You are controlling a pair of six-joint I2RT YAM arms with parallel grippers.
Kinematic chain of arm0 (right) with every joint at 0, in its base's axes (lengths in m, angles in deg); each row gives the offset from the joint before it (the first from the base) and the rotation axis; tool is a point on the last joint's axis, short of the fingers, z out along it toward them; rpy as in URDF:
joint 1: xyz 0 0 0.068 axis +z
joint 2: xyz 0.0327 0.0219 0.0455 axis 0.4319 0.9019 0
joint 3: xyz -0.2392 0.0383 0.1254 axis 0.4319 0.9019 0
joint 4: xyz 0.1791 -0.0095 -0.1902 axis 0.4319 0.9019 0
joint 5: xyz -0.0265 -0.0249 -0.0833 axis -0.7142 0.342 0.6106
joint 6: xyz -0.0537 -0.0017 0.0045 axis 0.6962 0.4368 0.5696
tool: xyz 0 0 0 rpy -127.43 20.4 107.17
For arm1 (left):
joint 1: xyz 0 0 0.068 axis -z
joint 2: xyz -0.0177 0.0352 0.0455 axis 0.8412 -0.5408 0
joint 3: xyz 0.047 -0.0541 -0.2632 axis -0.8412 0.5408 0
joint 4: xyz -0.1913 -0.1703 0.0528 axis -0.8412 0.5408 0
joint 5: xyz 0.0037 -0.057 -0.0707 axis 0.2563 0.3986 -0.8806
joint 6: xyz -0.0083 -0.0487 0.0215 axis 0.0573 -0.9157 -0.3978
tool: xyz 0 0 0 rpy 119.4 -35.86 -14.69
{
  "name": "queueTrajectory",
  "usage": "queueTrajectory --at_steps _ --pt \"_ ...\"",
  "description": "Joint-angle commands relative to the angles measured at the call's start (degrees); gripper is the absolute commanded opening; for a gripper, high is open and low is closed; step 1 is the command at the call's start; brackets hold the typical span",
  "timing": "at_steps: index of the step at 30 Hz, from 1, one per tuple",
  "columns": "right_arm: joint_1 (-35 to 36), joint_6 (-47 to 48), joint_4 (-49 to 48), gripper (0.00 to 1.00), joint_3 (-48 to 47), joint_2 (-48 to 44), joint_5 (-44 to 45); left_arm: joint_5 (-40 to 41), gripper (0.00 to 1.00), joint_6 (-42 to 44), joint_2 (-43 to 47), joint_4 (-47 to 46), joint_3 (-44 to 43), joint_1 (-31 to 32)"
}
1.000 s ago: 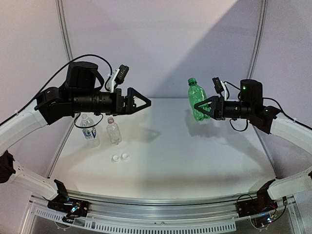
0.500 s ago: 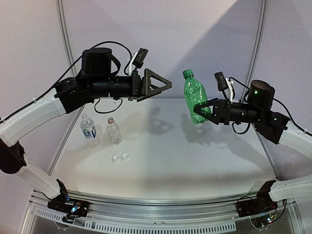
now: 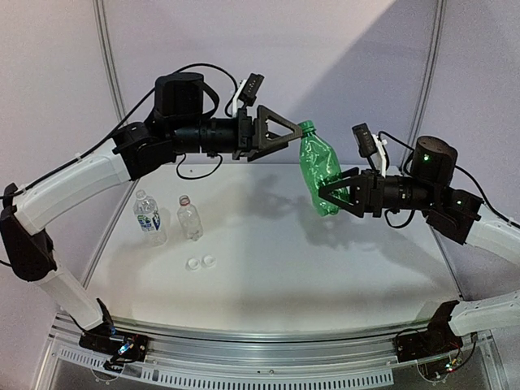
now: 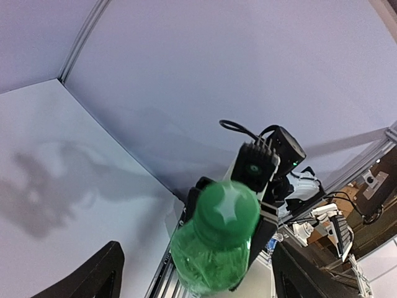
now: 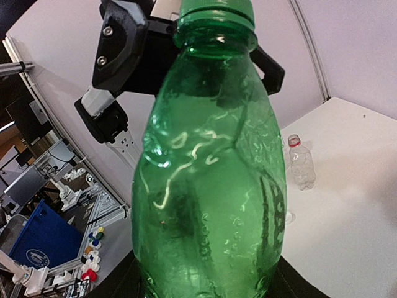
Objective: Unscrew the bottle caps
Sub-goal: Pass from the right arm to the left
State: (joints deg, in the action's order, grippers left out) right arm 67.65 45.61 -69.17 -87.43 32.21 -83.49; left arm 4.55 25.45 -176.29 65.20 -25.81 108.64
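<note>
My right gripper [image 3: 340, 195] is shut on the body of the green bottle [image 3: 318, 172], holding it in the air, tilted with its neck to the left. The green cap [image 3: 307, 127] sits on the neck. My left gripper [image 3: 294, 138] is open, level with that cap. In the left wrist view the green cap [image 4: 231, 208] faces the camera and a dark finger [image 4: 93, 279] stands well off it on each side. In the right wrist view the green bottle [image 5: 211, 186] fills the frame. Two white caps [image 3: 201, 262] lie loose on the table.
A clear labelled bottle [image 3: 149, 218] and a shorter clear unlabelled bottle [image 3: 188, 218] stand upright at the table's left. The white table [image 3: 268, 276] is walled at the back and sides. Small coloured items [image 5: 90, 248] lie beyond the table's edge in the right wrist view.
My left arm has swung up and to the right until its jaws flank the green cap, and they have narrowed a little. My right arm has raised the bottle and tilted it.
</note>
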Motion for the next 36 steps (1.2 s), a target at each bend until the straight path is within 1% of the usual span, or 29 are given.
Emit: queueTrajectory --at_steps 1,9,16,19,23,25,26,27,30,31,35,36 --pt "1.8 1.2 0.5 0.29 0.5 -0.3 0.6 -1.8 0.83 -0.3 -1.9 -0.9 -2.2 0.6" --pt "3.0 1.1 1.0 0.27 0.3 0.3 1.4 -2.6 0.72 -0.2 -2.6 -0.7 -1.8 1.3" --pt "3.2 2.0 2.9 0.27 -0.6 1.3 1.3 -2.8 0.69 -0.6 -2.9 -1.6 -1.0 1.4" --pt "3.6 2.4 3.3 0.26 -1.2 1.8 1.6 -3.0 0.61 -0.8 -3.3 -1.7 -1.2 1.4" --pt "3.7 2.5 3.1 0.25 -1.4 2.3 2.2 -3.4 0.44 -0.8 -3.5 -1.0 -1.1 1.4" --pt "3.7 2.4 3.0 0.24 -1.3 2.4 2.7 -3.5 0.38 -0.8 -3.5 -0.4 -0.9 1.5" --pt "3.8 2.4 2.9 0.24 -1.4 2.4 2.8 -3.5 0.37 -0.8 -3.4 -0.2 -0.7 1.5" --pt "3.9 2.3 2.9 0.24 -1.3 2.4 3.0 -3.5 0.39 -0.8 -3.3 -0.2 -0.4 1.5" --pt "3.9 2.3 2.8 0.23 -1.3 2.5 3.5 -3.4 0.47 -0.9 -2.6 -0.2 0.5 1.6" --pt "4.0 2.3 2.7 0.23 -1.3 2.4 3.5 -3.4 0.49 -0.9 -2.5 -0.3 0.7 1.6" --pt "4.3 2.1 2.6 0.23 -1.3 2.7 3.9 -3.6 0.50 -1.0 -2.0 -0.6 1.4 1.6" --pt "4.4 2.0 2.6 0.23 -1.4 2.7 4.1 -3.7 0.48 -1.0 -2.0 -0.6 1.5 1.6"
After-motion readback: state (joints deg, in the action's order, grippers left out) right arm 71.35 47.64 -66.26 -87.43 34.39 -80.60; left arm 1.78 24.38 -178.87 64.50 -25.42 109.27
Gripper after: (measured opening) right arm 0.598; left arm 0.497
